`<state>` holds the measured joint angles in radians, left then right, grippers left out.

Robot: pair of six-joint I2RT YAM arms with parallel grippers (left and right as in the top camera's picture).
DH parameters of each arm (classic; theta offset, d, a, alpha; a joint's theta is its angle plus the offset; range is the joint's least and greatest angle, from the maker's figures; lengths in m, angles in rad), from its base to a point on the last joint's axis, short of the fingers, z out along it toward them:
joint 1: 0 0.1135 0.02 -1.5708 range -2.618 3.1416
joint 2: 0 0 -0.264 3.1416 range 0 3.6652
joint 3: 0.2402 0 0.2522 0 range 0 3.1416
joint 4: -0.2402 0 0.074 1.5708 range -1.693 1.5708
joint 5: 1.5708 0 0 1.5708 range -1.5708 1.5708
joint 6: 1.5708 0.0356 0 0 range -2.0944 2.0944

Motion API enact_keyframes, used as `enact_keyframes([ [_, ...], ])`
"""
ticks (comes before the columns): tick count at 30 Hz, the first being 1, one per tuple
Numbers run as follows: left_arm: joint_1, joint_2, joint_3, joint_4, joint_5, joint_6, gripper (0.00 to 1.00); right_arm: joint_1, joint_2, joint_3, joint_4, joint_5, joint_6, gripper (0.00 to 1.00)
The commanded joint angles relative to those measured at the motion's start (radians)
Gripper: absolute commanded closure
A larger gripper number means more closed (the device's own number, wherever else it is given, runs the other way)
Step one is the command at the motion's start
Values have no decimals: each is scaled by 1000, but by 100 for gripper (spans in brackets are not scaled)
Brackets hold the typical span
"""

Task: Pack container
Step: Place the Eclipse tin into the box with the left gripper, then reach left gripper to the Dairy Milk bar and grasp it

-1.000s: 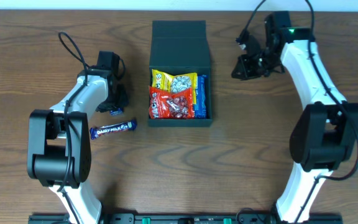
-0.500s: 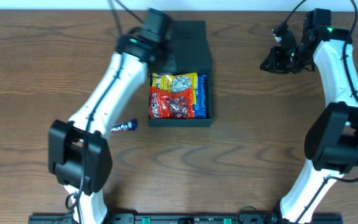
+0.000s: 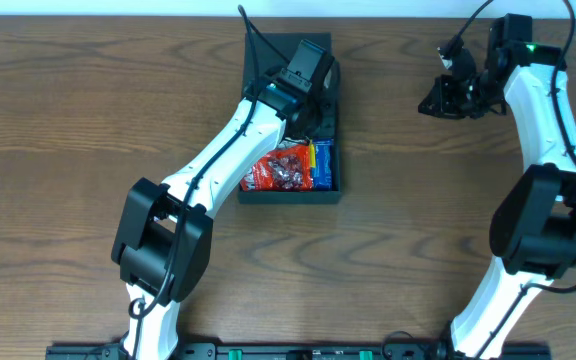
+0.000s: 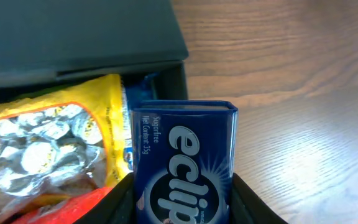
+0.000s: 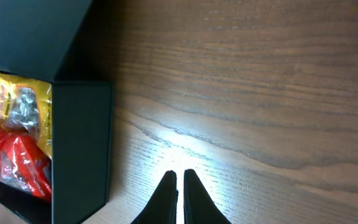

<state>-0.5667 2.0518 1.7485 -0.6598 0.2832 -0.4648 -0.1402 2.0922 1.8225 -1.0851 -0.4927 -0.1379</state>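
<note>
Swinging in from the left, the left gripper is clamping a blue rectangular Eclipse tin above the dark green-black square cardboard container, sitting mid-table near the far edge. The right gripper is hanging pinched together, empty, toward the far-right corner.

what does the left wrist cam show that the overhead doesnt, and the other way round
Only the left wrist view: the blue Eclipse tin gripped in the left hand at the edge of the container, with the yellow packet of silver sweets beside it. From above, the arm covers the tin.

Only the overhead: both whole arms, and the right hand over bare table, apart from the container.

Both: the dark container with its lid open and the red packet inside.
</note>
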Motion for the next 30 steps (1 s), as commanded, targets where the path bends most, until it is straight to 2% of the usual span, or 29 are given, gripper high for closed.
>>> enact_keyframes([
  [1, 1, 9, 8, 7, 16, -14, 50, -5, -11, 18, -6, -1, 10, 94],
  [2, 1, 9, 8, 6, 3, -14, 40, -5, -11, 18, -8, -1, 10, 94],
  [3, 3, 9, 8, 1, -21, -14, 35, -5, -11, 18, -10, -1, 10, 93],
  [5, 11, 7, 11, -11, -60, -14, 32, -5, -11, 18, -11, -1, 10, 93],
  [6, 15, 7, 14, -18, -67, -14, 21, -5, -11, 18, -11, -1, 10, 93],
  [7, 19, 7, 19, -26, -68, -14, 15, -5, -11, 18, -12, -2, 10, 93],
  [12, 47, -5, 85, -134, -111, -10, 19, -5, -11, 18, -16, -1, 10, 93],
  [18, 103, -101, 159, -392, -441, -29, 20, -5, -11, 18, -14, -1, 10, 93],
  [21, 180, -162, 159, -509, -458, -173, 21, -4, -11, 18, -11, -1, 10, 93],
  [25, 309, -190, 136, -696, -439, -497, 21, -3, -11, 18, -3, -2, 10, 92],
  [27, 328, -190, 100, -729, -451, -623, 20, -3, -11, 18, -3, -2, 10, 92],
  [29, 333, -190, 41, -727, -451, -758, 7, -3, -11, 18, -5, -2, 10, 92],
  [30, 333, -190, 16, -720, -451, -789, 2, -2, -11, 18, -7, -2, 10, 92],
])
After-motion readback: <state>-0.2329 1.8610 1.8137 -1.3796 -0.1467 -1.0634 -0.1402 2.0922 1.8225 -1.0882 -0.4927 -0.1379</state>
